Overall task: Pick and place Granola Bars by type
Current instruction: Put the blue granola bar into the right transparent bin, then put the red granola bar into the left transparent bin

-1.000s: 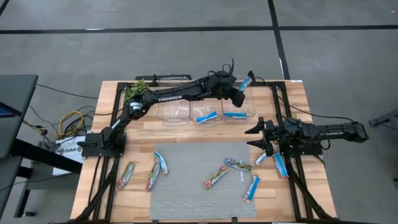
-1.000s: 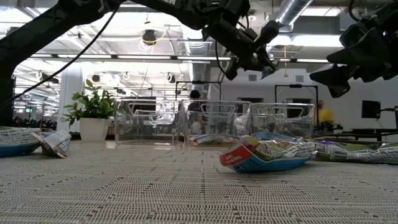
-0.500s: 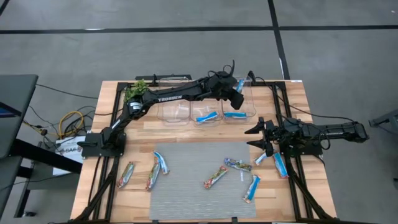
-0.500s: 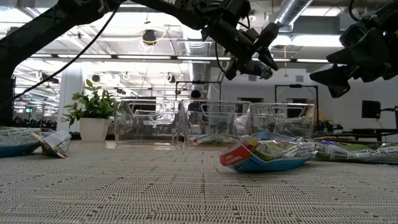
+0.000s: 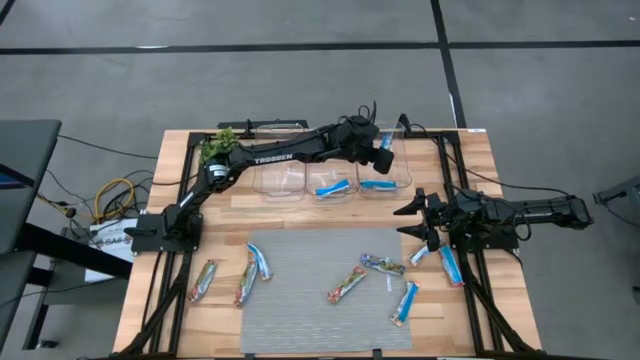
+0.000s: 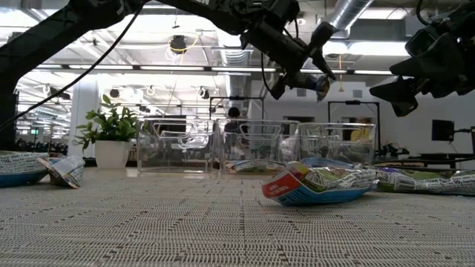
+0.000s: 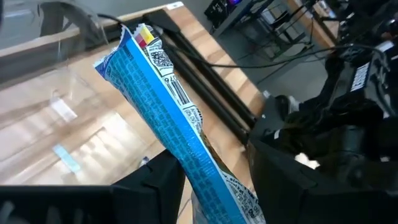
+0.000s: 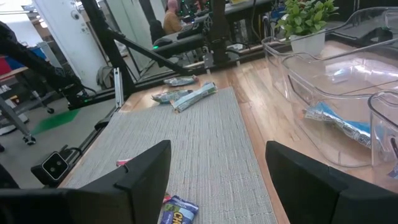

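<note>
The left gripper (image 5: 383, 154) is letting go of a blue bar (image 7: 174, 121) above the clear bin (image 5: 385, 172) nearest the table's back right corner.

Three clear bins (image 5: 330, 175) stand in a row at the upper middle of the high view, on the tabletop (image 5: 470, 330), with a plant sprig (image 5: 218, 146) at their left end. The middle and right bins each hold one bar. The left gripper (image 5: 384, 158) hangs over the right bin, a bar (image 7: 174, 118) between its jaws. Below the bins lies a mat (image 5: 310, 320) with bars scattered across it; two bars (image 5: 225, 280) lie off its left edge, two (image 5: 450, 265) off its right. The right gripper (image 5: 412, 220) sits at the mat's upper right corner.
</note>
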{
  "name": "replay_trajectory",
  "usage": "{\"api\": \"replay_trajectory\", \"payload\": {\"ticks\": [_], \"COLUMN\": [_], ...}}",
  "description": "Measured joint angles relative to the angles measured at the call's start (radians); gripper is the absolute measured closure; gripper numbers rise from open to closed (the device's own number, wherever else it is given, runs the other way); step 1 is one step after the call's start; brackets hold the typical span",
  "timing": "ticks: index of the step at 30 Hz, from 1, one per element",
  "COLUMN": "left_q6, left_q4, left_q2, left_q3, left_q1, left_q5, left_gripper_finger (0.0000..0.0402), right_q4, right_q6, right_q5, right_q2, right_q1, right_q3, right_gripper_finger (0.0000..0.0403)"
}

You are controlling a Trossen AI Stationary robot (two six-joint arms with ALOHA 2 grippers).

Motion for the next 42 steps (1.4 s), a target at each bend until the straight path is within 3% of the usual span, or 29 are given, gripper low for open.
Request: {"api": "replay_trajectory", "payload": {"ticks": [5,12,24,30,36,42], "left_q6": [0.025,0.061,0.165,0.343,0.599,0.783], "left_q4": [-0.045,-0.007,-0.001,-0.028,-0.232,-0.339], "left_q2": [0.018,0.090,0.092,0.092,0.092,0.062], "left_q3": [0.003,0.000,0.026,0.098,0.202,0.202], "left_q1": [-0.001,-0.007,-0.017,-0.045,-0.094,-0.167], "left_q5": [-0.031,0.021,0.072,0.141,0.151,0.150], "left_gripper_finger": [0.0239,0.0239,0.0239,0.0239,0.0239,0.0239], "right_q4": [0.000,-0.004,-0.004,-0.004,-0.003,-0.003], "right_q6": [0.000,0.000,0.000,0.000,0.000,0.000], "right_q5": [0.000,0.001,0.000,0.000,0.000,0.000], "right_q2": [0.000,0.002,0.000,0.000,0.000,0.000], "right_q1": [0.000,0.000,0.000,0.000,0.000,0.000], "right_q3": [0.000,0.000,0.000,0.000,0.000,0.000], "right_gripper_finger": [0.0148,0.0148,0.0148,0.0148,0.0148,0.0148]}}
